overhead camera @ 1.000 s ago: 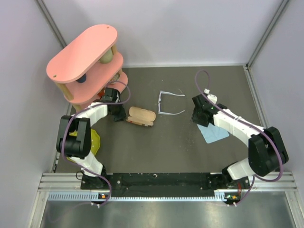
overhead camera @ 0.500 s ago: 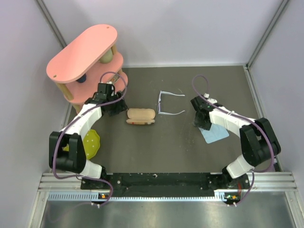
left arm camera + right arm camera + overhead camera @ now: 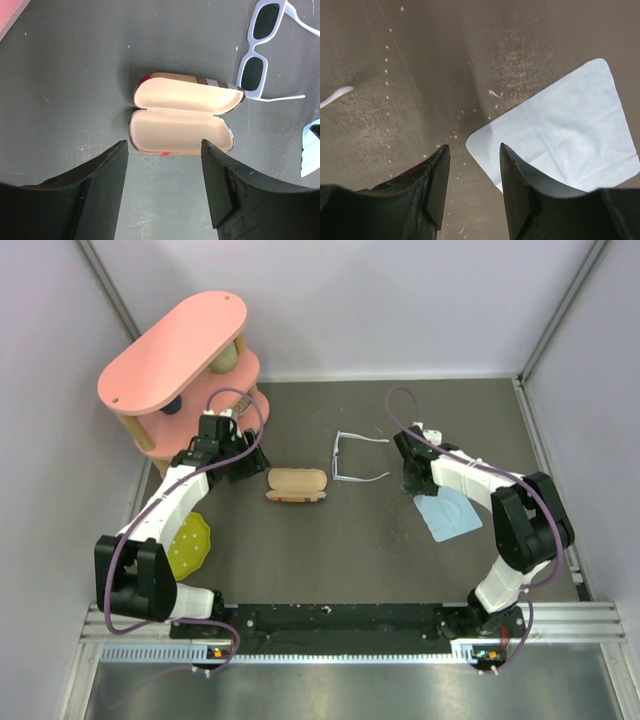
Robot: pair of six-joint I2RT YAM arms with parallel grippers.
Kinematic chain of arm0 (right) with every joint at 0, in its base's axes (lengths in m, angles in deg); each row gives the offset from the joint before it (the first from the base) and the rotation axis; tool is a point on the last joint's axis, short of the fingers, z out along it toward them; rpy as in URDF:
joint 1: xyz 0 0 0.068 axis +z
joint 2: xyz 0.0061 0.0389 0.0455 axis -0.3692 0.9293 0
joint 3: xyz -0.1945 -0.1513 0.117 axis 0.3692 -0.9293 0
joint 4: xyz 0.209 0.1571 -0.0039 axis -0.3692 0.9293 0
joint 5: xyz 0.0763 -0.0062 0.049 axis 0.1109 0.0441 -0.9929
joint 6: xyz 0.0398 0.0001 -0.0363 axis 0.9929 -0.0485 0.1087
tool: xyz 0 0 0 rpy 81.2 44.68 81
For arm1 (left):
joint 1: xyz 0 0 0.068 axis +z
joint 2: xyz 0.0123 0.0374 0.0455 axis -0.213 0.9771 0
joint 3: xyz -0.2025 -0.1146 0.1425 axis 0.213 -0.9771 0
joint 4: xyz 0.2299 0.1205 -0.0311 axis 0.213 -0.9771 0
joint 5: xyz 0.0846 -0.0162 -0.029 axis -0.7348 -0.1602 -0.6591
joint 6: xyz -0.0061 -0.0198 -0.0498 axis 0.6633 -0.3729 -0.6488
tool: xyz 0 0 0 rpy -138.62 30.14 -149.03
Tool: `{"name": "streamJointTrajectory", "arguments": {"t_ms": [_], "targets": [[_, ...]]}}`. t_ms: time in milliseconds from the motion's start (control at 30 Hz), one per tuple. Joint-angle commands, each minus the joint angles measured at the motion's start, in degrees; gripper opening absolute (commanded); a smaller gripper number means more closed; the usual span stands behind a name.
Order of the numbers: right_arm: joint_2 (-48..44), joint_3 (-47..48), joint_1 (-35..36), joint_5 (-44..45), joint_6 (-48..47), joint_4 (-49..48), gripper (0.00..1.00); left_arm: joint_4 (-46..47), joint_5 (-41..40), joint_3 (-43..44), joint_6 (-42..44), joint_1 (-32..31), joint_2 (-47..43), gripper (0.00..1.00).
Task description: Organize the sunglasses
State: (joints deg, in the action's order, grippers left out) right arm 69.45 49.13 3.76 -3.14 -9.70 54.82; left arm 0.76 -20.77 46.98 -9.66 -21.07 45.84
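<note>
Two arms: right low over the dark grey matte table (image 3: 380,550), left raised higher, neither holding anything.
Far left: pink three-tier oval wooden shelf (image 3: 172,352); yellow scalloped plate (image 3: 190,545) nearer the bases. Both well apart from the work.
Left gripper (image 3: 164,145): jaws spread wide and empty, hanging beside the left end of the case.
Case: brown plaid oblong hard case (image 3: 182,120), lid open, cream lining up, nothing inside.
Sunglasses: white thin-framed plastic sunglasses (image 3: 256,50), flat on the table just beside the case's right end, between the two grippers, temples unfolded and pointing right.
Handling (judged): light and stiff. The slender temples would likely flex or snap if squeezed, and the lenses would smear. Best hold looks like the bridge or a front corner by the hinge. Temples probably need folding to fit the case.
Right gripper (image 3: 472,150): jaws partly open and empty, above one corner of the cloth.
Cloth: light blue square soft cloth (image 3: 560,130), lying flat.
Surface: scuffed and speckled. The frame sits low, so the jaws must come right down.
Room: pale walls on three sides.
</note>
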Motion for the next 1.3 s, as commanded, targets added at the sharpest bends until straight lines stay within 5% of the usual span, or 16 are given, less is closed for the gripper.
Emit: {"name": "streamJointTrajectory", "arguments": {"t_ms": [0,433,1033,1267], "targets": [[2.75,2.75,-0.29,0.10,-2.91,-2.20,0.43,0.37,0.41,-0.27,0.43,-0.01,-1.24,0.64],[4.26,-0.50,-1.52,-4.12,0.95,-3.35,0.22,0.46,0.76,-0.45,0.52,-0.10,-0.28,0.63],[-1.20,-4.19,-2.05,-4.64,1.21,-5.63,0.27,0.28,0.94,-0.36,0.78,-0.01,0.16,0.63],[-0.32,-5.68,-3.28,-7.28,-0.18,-10.01,0.20,0.02,0.50,-0.53,1.05,-0.01,0.08,0.63]]}}
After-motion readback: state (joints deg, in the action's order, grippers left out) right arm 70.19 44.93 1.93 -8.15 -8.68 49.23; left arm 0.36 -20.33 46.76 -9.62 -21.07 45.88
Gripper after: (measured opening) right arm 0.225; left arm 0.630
